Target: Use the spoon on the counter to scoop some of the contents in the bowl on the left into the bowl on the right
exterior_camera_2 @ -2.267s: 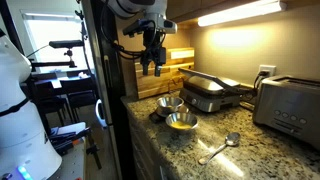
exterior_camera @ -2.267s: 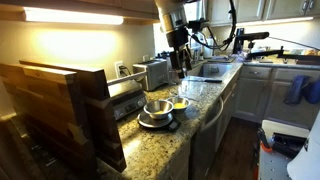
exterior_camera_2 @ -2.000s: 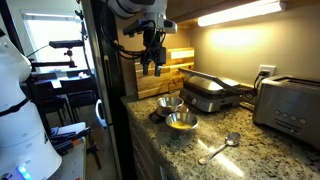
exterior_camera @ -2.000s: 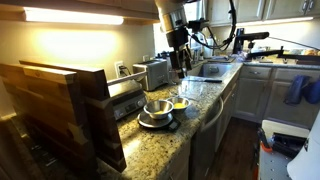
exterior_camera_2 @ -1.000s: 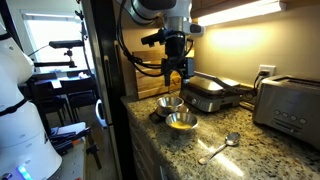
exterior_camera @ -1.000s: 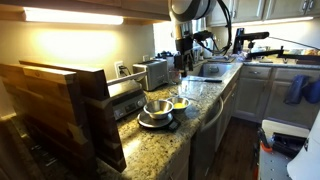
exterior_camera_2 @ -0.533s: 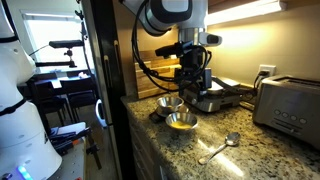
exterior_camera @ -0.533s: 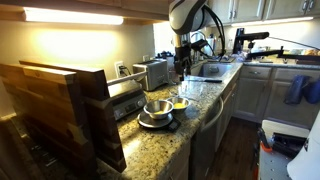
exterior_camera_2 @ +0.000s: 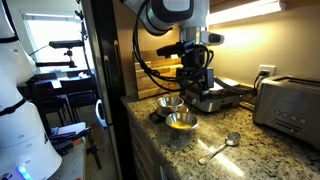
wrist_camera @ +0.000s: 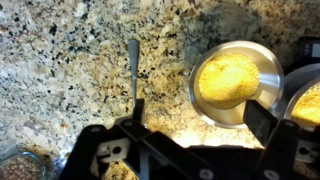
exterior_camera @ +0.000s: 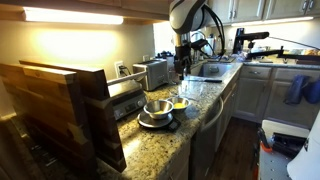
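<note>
The end effector (exterior_camera_2: pixel 196 88) hangs above the table (exterior_camera_2: pixel 178 152) with its jaws spread wide and nothing between them; it is released and touches no object. In the wrist view the end effector (wrist_camera: pixel 180 142) enters from the bottom edge, and its two dark fingers (wrist_camera: pixel 268 128) stand far from each other.

The spoon (wrist_camera: pixel 134 72) lies flat on the speckled table (wrist_camera: pixel 60 60), straight ahead of the end effector and closer to the finger on the left side of the picture. Its thin handle points away from the end effector. The near end disappears behind the body of the end effector, so I cannot tell how the scoop part lies. In an exterior view the spoon (exterior_camera_2: pixel 220 148) is below the end effector and apart from it, alone on the granite.

Ahead of the other finger stands a metal bowl (wrist_camera: pixel 236 78) filled with yellow grainy contents. Just beside it, at the picture's edge, a second bowl (wrist_camera: pixel 308 100) shows only partly, also with yellow inside. In both exterior views the bowl (exterior_camera_2: pixel 182 121) (exterior_camera: pixel 180 104) and the second bowl (exterior_camera_2: pixel 170 103) (exterior_camera: pixel 158 108) stand close together, lower than the end effector (exterior_camera: pixel 181 67). The bowl is between the second bowl and the spoon.

Behind the end effector are a grill press (exterior_camera_2: pixel 215 95) and, farther along the table, a toaster (exterior_camera_2: pixel 290 105). Wooden boards (exterior_camera: pixel 60 110) stand well apart from it at the table's end.
</note>
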Controlling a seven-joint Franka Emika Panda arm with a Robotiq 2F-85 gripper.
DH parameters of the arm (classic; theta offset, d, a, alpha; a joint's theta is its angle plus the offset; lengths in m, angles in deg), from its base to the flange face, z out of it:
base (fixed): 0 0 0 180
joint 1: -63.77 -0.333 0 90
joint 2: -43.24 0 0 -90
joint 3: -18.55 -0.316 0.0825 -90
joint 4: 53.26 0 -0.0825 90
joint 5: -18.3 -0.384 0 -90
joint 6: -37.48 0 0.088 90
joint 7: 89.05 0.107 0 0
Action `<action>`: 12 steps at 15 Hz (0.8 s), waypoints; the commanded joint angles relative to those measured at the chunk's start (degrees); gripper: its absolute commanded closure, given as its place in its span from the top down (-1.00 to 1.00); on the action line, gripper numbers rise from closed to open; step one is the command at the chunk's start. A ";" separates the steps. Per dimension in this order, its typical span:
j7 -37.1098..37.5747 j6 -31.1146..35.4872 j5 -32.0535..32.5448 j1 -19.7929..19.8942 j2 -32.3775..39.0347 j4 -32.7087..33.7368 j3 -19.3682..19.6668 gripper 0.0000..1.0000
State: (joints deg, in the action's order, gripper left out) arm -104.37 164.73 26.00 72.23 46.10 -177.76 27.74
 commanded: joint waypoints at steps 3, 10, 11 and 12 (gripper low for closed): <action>-2.45 7.92 -1.95 3.28 4.33 2.50 1.88 1.00; -8.78 15.24 -7.20 7.37 14.43 6.97 1.13 1.00; -9.49 15.95 -7.29 7.81 15.70 7.66 0.97 1.00; -10.23 16.62 -7.28 8.29 17.16 8.52 0.79 1.00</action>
State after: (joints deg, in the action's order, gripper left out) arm -111.37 179.11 19.89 78.24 59.79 -171.68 29.73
